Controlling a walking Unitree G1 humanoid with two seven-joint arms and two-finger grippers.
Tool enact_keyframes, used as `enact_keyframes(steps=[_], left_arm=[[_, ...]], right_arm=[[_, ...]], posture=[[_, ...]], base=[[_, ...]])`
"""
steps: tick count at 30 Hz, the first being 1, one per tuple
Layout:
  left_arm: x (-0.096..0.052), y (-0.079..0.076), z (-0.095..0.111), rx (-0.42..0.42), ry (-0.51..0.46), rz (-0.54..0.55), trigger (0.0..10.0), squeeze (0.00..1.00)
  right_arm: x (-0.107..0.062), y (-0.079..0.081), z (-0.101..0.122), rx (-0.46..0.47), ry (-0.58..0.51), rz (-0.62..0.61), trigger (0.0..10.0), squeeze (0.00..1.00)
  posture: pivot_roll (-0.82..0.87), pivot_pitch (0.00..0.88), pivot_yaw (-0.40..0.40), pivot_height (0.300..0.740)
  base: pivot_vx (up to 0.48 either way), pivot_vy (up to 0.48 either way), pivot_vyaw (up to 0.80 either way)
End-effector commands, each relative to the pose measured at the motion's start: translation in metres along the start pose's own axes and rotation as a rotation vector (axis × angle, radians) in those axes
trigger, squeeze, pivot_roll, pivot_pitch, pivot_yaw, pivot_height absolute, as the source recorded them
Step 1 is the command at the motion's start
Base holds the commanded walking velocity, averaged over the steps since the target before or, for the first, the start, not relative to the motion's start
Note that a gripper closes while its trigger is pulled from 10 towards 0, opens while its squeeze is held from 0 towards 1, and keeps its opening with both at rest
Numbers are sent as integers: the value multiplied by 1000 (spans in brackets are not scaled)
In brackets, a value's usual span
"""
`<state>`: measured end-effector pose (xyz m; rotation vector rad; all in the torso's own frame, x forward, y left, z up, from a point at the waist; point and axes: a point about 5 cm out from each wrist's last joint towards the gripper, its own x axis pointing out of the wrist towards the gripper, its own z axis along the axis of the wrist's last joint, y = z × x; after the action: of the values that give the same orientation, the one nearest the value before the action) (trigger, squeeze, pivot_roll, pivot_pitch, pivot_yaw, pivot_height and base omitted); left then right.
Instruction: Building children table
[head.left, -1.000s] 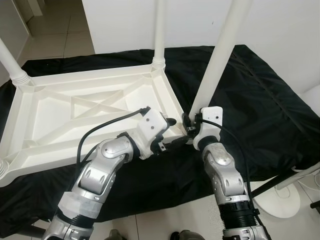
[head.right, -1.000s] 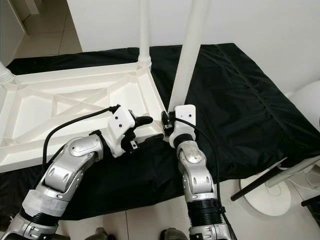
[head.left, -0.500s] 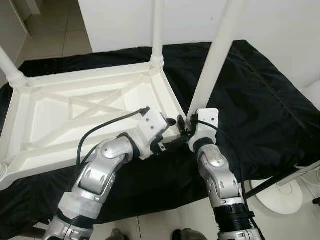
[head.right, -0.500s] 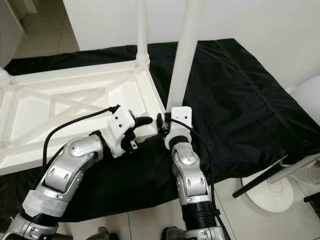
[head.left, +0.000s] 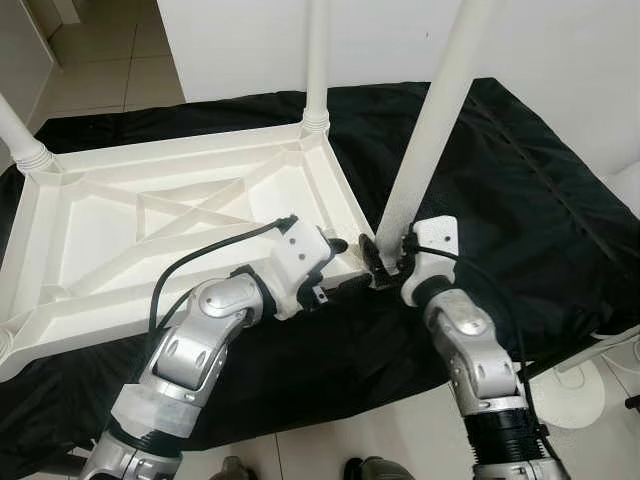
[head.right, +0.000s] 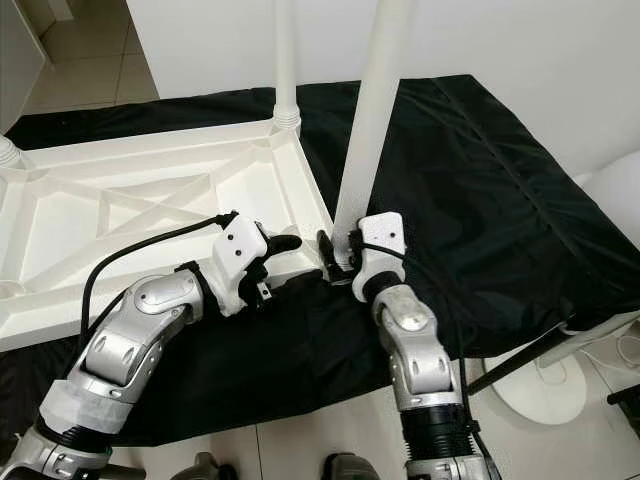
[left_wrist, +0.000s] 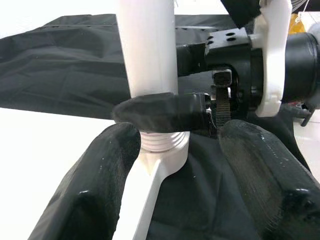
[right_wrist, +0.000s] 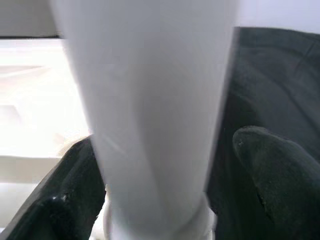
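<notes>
Table leg (head.left: 432, 130) stands at the upturned table's corner (head.left: 352, 262), right pincer (head.left: 385, 258) open around its base, left pincer (head.left: 342, 268) spread beside.

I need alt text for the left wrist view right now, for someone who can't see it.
The right hand wraps a black finger around the base of a white table leg, just above its threaded collar in the tabletop corner. The left hand's fingers sit open in the foreground on either side, over black cloth.

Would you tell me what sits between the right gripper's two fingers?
The white table leg stands between the right gripper's fingers, just above its threaded base; the right wrist view shows it.
</notes>
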<state>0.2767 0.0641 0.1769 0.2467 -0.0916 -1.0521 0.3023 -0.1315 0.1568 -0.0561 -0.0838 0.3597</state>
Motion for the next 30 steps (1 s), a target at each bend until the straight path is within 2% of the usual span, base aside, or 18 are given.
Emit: enact_keyframes(steps=[1, 2, 4, 7, 10, 12, 13, 16, 17, 29, 30], left_arm=[[0, -1, -2, 4, 10, 1, 10000, 0], [0, -1, -2, 4, 10, 1, 10000, 0], [-1, -3, -2, 2, 12, -16, 10000, 0], [-1, -4, -2, 2, 14, -24, 10000, 0], [-3, -3, -1, 8, 16, -36, 10000, 0], [-3, -3, -1, 10, 17, -35, 10000, 0], [-3, -2, -1, 12, 17, -32, 10000, 0], [-3, -2, -1, 14, 17, -30, 10000, 0], [-3, -2, -1, 15, 18, -24, 10000, 0], [-5, -1, -2, 16, 23, -14, 10000, 0], [-5, -1, -2, 16, 23, -14, 10000, 0]], right_arm=[[4, -1, 5, 1, -25, 92, 10000, 0], [4, -1, 5, 1, -25, 92, 10000, 0], [8, -6, 10, -32, -37, 198, 10000, 0], [10, -7, 10, -42, -33, 238, 10000, 0], [16, -10, 10, -85, -3, 390, 10000, 0], [17, -11, 9, -96, 6, 411, 10000, 0], [18, -13, 8, -97, 18, 419, 4902, 0], [18, -14, 6, -97, 26, 425, 4902, 0], [18, -17, 4, -93, 39, 427, 0, 0], [12, -30, -14, -51, 87, 408, 0, 0], [13, -31, -14, -43, 84, 377, 10000, 0]], posture=[[-86, 56, 32, 740], [-86, 56, 32, 740], [-87, 56, 33, 740], [-85, 54, 33, 740], [-79, 48, 30, 740], [-72, 45, 26, 740], [-67, 42, 21, 740], [-67, 42, 21, 740], [-64, 42, 18, 740], [-61, 41, 16, 740], [-62, 41, 18, 740]], base=[[0, 0, 0], [0, 0, 0], [0, 0, 0], [0, 0, 0], [0, 0, 0], [0, 0, 0], [0, 0, 0], [0, 0, 0], [0, 0, 0], [0, 0, 0], [0, 0, 0]])
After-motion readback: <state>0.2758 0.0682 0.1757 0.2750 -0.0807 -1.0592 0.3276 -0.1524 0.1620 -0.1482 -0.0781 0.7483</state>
